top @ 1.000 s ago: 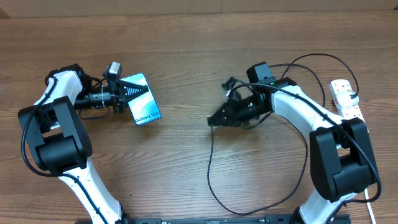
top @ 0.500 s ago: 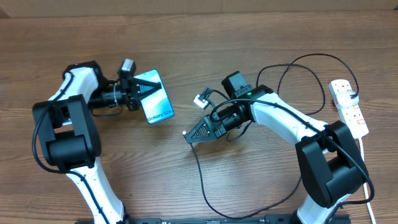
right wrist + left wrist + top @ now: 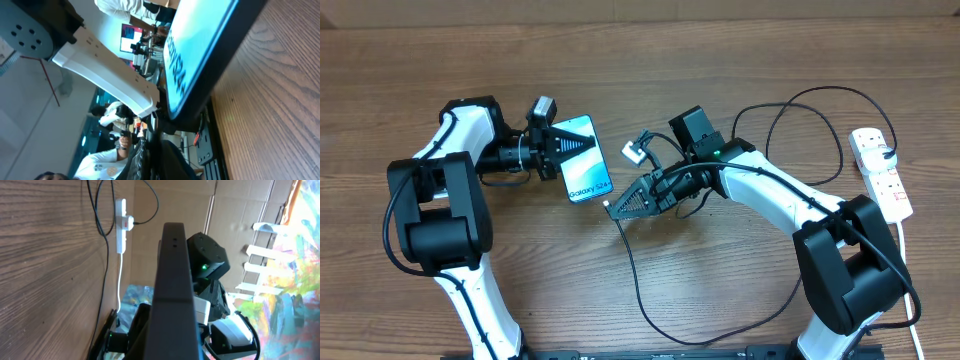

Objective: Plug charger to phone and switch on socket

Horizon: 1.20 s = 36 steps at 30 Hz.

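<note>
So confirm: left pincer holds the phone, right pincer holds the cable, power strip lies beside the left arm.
No: the overhead view shows the power strip beside the right arm, not the left. The rest holds: left pincer on phone, right pincer on cable.

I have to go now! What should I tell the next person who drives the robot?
Left gripper: shut on the phone, screen facing up.
Right gripper: shut on the charger near its tip; the tip sits right by the phone's lower end, not clearly plugged in.
Socket: far right, a black cable plugged into it.
Done: phone and charger gripped, tip brought near the phone.
Left: line up the tip and push it in, then switch on the socket. Its switch state is too small to tell.
</note>
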Each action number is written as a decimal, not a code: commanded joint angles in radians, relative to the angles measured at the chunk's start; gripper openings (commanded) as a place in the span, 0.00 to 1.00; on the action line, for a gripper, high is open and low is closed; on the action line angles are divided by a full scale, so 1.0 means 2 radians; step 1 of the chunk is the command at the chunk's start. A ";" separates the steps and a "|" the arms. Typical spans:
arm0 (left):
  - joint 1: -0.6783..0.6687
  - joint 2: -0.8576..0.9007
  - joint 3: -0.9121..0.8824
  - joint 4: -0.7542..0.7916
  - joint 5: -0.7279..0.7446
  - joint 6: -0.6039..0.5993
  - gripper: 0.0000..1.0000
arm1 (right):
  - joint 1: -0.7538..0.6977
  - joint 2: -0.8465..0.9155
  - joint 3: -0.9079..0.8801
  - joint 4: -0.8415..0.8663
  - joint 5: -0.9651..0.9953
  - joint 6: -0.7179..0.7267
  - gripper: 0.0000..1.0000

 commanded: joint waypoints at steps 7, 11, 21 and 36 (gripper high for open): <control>-0.014 -0.020 0.005 -0.006 0.023 0.014 0.05 | 0.002 -0.017 0.010 0.004 0.004 0.035 0.04; -0.014 -0.020 0.005 -0.009 0.023 0.014 0.04 | 0.002 -0.017 0.010 0.004 0.010 0.035 0.04; -0.014 -0.020 0.005 -0.010 0.023 0.015 0.05 | 0.002 -0.017 0.010 0.006 0.032 0.049 0.04; -0.014 -0.020 0.005 0.010 0.023 0.008 0.04 | 0.002 -0.017 0.010 0.006 0.032 0.060 0.04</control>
